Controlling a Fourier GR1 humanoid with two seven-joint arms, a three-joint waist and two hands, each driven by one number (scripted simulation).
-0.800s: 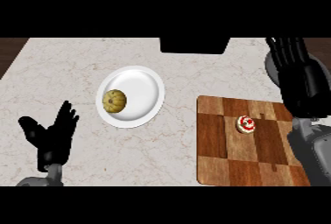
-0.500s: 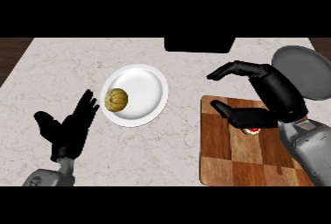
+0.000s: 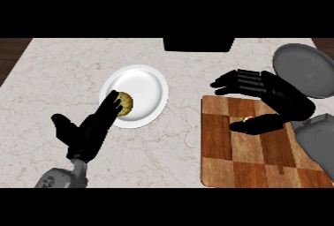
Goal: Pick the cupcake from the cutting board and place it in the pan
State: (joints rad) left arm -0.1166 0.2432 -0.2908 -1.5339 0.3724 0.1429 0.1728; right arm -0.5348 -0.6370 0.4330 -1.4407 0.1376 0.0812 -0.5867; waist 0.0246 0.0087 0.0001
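The pale marble table point(image 3: 195, 66) carries a wooden cutting board point(image 3: 248, 163) at the right and a white plate point(image 3: 145, 86) left of centre. A grey pan point(image 3: 306, 68) sits at the upper right, past the board. The right hand point(image 3: 271, 99) hovers over the board's upper part, fingers curved and thumb spread apart around the cupcake point(image 3: 248, 119), mostly hidden beneath. The left hand point(image 3: 88, 130) rests open, fingers straight, overlapping the plate's lower-left edge beside a yellow-green squash.
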